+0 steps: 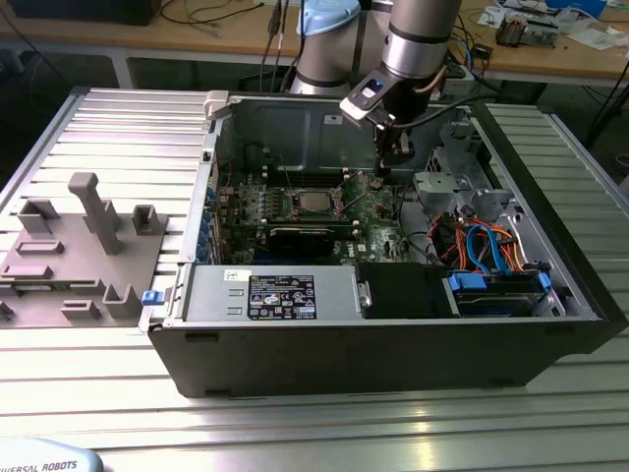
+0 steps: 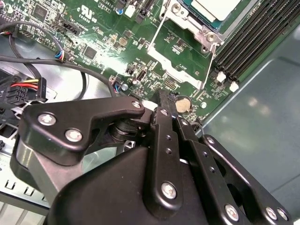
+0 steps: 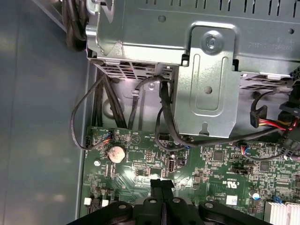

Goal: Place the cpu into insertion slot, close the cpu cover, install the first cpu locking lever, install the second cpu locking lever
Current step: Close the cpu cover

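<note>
The cpu [image 1: 314, 202] [image 2: 216, 6], a silvery square chip, lies in the insertion slot [image 2: 202, 35] on the green board. The cpu cover [image 2: 156, 35], a thin metal frame, stands swung open beside the slot, with board showing through its window. My gripper [image 1: 377, 181] [image 2: 161, 97] [image 3: 159, 183] hangs low over the board on the exterior view's right of the slot. It is past the open cover and close to a coin cell [image 2: 183, 104] [image 3: 116, 152]. Its black fingers are pressed together with nothing between them.
Long black memory slots [image 2: 248, 37] run beside the socket. A metal drive cage [image 3: 206, 93] and black cables [image 3: 164, 112] stand close to the gripper, on the exterior view's right of it. Case walls [image 1: 295, 128] enclose the board. A grey fixture [image 1: 88, 246] lies outside on the exterior view's left.
</note>
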Controlling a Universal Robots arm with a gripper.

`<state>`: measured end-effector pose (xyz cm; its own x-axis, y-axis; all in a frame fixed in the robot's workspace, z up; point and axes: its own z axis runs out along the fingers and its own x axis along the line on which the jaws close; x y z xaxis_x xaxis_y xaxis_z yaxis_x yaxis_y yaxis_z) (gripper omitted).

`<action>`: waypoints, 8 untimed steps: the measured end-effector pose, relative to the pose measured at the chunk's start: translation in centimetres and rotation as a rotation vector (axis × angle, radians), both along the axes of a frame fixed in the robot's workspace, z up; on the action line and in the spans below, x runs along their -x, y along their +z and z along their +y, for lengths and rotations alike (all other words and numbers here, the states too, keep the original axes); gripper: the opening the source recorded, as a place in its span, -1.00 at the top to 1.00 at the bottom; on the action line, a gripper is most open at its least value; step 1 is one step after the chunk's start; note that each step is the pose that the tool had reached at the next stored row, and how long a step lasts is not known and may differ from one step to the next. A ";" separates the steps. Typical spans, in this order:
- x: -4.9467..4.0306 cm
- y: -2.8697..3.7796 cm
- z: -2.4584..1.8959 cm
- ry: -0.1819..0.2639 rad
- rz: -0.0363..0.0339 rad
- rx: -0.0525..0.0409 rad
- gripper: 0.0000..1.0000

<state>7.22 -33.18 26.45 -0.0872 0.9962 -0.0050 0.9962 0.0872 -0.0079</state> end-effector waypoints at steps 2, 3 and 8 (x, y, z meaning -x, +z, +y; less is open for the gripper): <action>0.00 -0.33 0.00 0.000 0.0000 0.0000 0.79; 0.00 -0.38 0.00 0.000 0.0000 0.0000 0.79; 0.00 -0.66 0.00 0.000 0.0000 -0.0001 0.79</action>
<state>7.22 -33.18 25.79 -0.0871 0.9962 -0.0049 0.9962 0.0871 -0.0079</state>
